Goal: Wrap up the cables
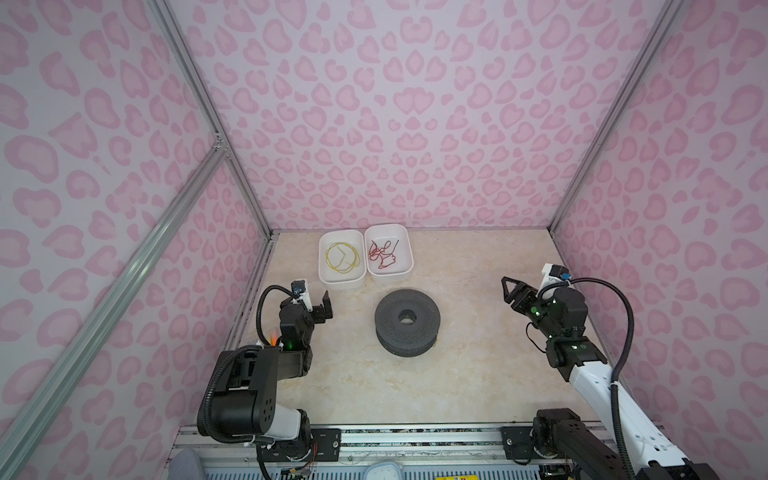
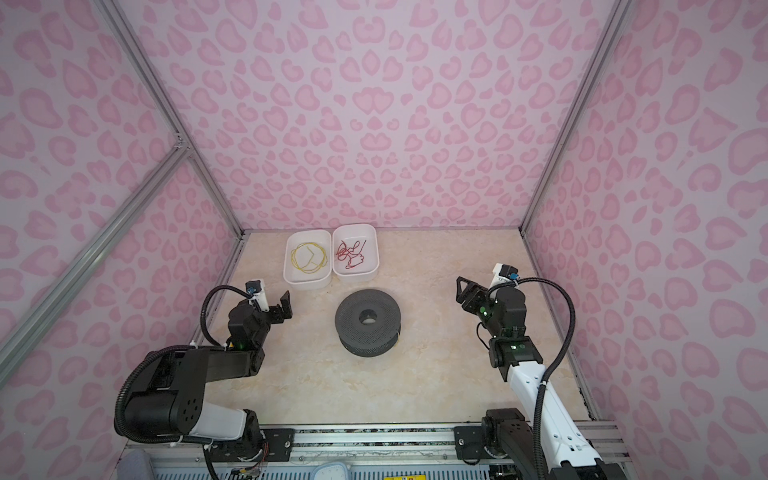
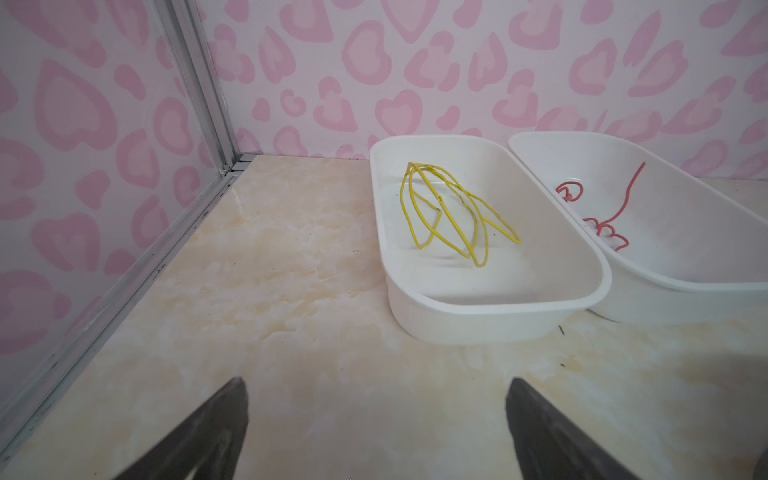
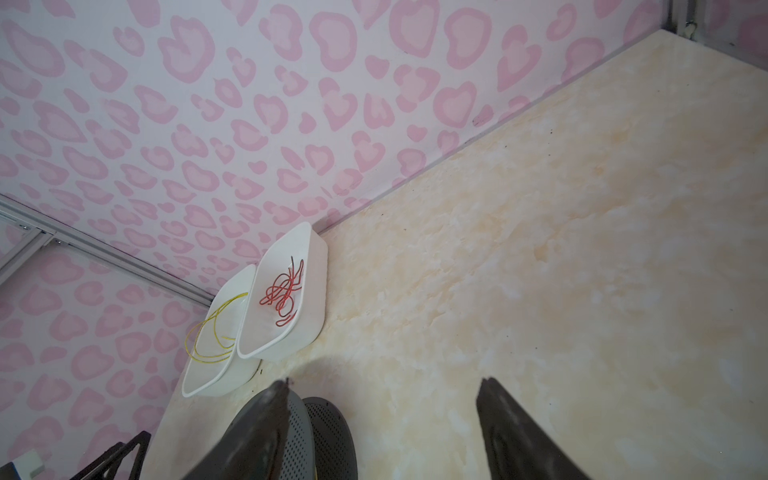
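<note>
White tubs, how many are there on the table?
2. The left tub, holding the yellow wire, and the right tub, holding the red wire, sit side by side at the far end, beyond the grey spool. None looks hidden.

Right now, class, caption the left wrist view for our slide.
Open left hand faces yellow cables looped in a white tray.

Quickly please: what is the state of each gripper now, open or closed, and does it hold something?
Left gripper: open, holding nothing.
Right gripper: open, holding nothing.
</note>
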`<state>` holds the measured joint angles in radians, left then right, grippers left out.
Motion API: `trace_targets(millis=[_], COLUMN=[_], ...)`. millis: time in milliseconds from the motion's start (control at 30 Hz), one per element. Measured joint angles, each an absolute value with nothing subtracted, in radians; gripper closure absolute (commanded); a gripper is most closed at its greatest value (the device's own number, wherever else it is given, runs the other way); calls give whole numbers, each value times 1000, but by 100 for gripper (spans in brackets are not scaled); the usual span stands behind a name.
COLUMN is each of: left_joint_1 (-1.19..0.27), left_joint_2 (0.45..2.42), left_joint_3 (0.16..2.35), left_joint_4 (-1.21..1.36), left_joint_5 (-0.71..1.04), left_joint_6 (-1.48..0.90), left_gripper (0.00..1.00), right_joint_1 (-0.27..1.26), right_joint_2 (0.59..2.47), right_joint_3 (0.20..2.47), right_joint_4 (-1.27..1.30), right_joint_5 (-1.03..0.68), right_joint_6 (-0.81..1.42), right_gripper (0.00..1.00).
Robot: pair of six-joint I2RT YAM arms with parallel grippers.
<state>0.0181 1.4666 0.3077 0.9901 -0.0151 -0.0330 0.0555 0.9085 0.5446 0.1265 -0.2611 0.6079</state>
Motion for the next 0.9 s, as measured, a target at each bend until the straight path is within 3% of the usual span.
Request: trace_targets(millis=[67, 233, 267, 533, 700, 900], left_joint_1=[23, 25, 25, 25, 25, 25], left_joint_2=[1469, 1470, 1470, 1470, 1470, 1470], left_joint_3=[319, 325, 326, 326, 326, 326], left_joint_4=[979, 963, 962, 955, 955, 954], left_joint_5=[-16, -19, -20, -20, -20, -20], left_joint_6=[-33, -34, -36, -37, -37, -37], left_gripper=[2, 2, 2, 2, 2, 2], right_joint_1=[59, 109, 132, 359, 271, 97], right_joint_2=[920, 945, 949, 1056, 1129, 1214], right_joint_3=[545, 580, 591, 578, 567, 337], right_joint_4=[128, 110, 110, 178, 237, 533], right_joint_5=[-249, -177, -150, 169, 323, 257], right_joint_6=[587, 507, 484, 260, 169, 37], right_gripper=[27, 16, 2, 1, 1, 1])
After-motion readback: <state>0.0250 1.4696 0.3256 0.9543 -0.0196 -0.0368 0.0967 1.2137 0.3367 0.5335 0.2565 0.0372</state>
